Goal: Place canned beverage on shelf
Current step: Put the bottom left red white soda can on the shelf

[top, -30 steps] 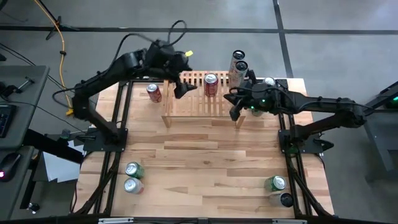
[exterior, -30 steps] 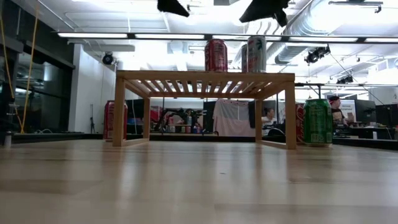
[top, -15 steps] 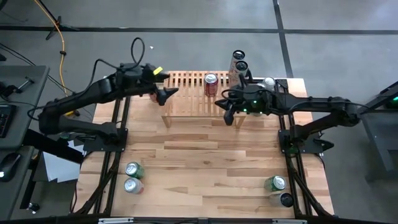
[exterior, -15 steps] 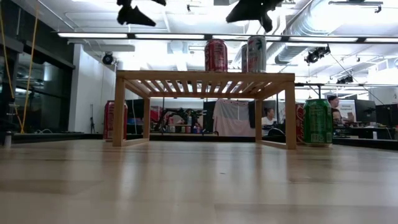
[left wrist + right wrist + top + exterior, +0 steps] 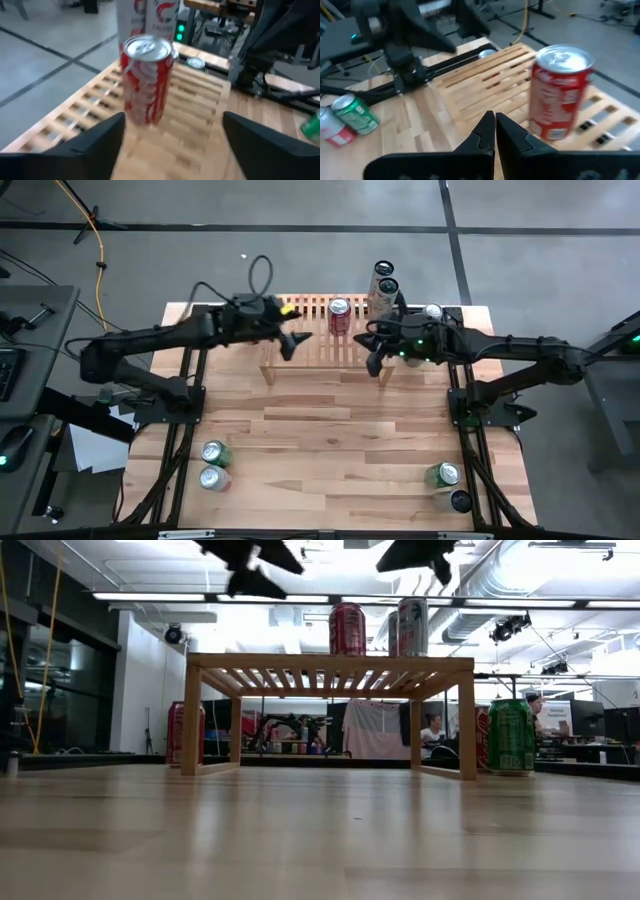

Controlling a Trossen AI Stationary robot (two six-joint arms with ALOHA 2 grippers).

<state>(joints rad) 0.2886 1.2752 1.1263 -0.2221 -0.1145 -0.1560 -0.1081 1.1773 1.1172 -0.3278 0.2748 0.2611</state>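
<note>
The light-wood slatted shelf [image 5: 315, 335] stands at the table's far middle. A red can [image 5: 339, 315] stands upright on its top, and two tall cans [image 5: 383, 283] stand at its far right corner. My left gripper [image 5: 292, 343] hovers open above the shelf's left front part. In its wrist view the red can [image 5: 146, 80] stands ahead of the open fingers [image 5: 95, 145], untouched. My right gripper [image 5: 378, 363] hangs shut above the shelf's right front corner, with the red can [image 5: 559, 92] ahead of it. Both grippers are high above the shelf in the low view [image 5: 250, 562], [image 5: 418, 554].
A red can [image 5: 185, 732] stands on the table left of the shelf and a green can [image 5: 511, 736] right of it. Two cans [image 5: 213, 464] stand near the front left corner, two more [image 5: 448, 486] near the front right. The table's wide middle is bare wood.
My left gripper swung toward the table's left edge, then came back right and sank. It now hangs lower, over the shelf's left front part. The cans and the shelf have stayed put.
</note>
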